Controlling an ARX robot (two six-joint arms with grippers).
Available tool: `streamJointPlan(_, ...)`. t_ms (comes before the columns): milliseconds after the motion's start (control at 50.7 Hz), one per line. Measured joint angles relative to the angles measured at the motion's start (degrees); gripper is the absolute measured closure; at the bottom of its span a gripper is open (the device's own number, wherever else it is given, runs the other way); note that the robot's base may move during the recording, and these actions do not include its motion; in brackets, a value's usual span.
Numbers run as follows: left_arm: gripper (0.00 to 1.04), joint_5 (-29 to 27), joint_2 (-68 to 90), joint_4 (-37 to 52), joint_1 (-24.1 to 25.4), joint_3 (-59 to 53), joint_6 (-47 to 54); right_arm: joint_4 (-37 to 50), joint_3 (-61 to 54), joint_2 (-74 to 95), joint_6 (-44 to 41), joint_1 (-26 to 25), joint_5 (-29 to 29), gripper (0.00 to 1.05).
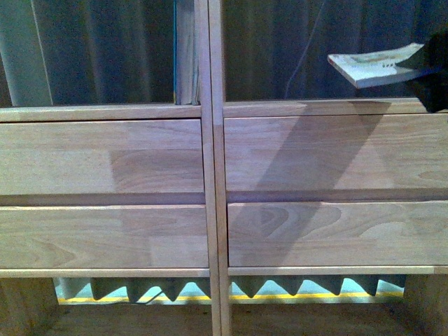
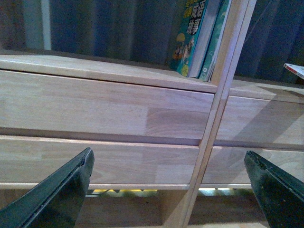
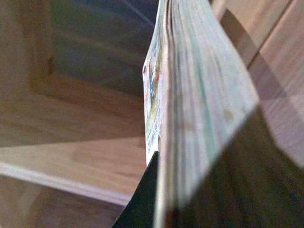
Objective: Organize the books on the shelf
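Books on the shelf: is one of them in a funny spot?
Yes. One book hangs nearly flat in the air at the right cubby of the shelf, pinched by the right tool. The other books stand upright in the left cubby, against the divider. Nothing looks damaged.

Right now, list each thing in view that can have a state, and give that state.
Held book: nearly flat, in the air, not yet shelved.
Right gripper: shut on that book.
Left gripper: open, empty.
Standing books: upright, against the centre divider of the shelf.
Drawers: all four shut.
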Motion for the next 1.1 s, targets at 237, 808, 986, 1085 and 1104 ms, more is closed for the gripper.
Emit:
streamJointPlan(237,0.07,-1.44,23.15,-3.1,-4.57,20.68,-1.81,2.12,-3.87,-6.82,-0.07,-0.57,-3.98,0.98)
streamJointPlan(808,0.07,-11.69,57.48,-14.12,-29.27,60.65,-4.55,5.44,-8.07,-12.98,-8.11,-2.93,-13.84,0.98)
streamJointPlan(986,0.07,-4.5,59.14,-9.07,-31.93,63.32,-10.86,9.9,-7.78,-12.98,-12.79,-2.58,-21.7,0.98)
streamJointPlan(1085,0.07,0.57,59.14,-3.67,-32.92,63.32,-16.52,12.31,-7.04,-12.48,-13.9,-2.27,-24.63,0.98)
streamJointPlan(1104,0.07,1.81,59.14,-2.25,-33.22,63.23,-17.81,12.96,-6.73,-12.26,-14.1,-2.19,-25.07,0.98)
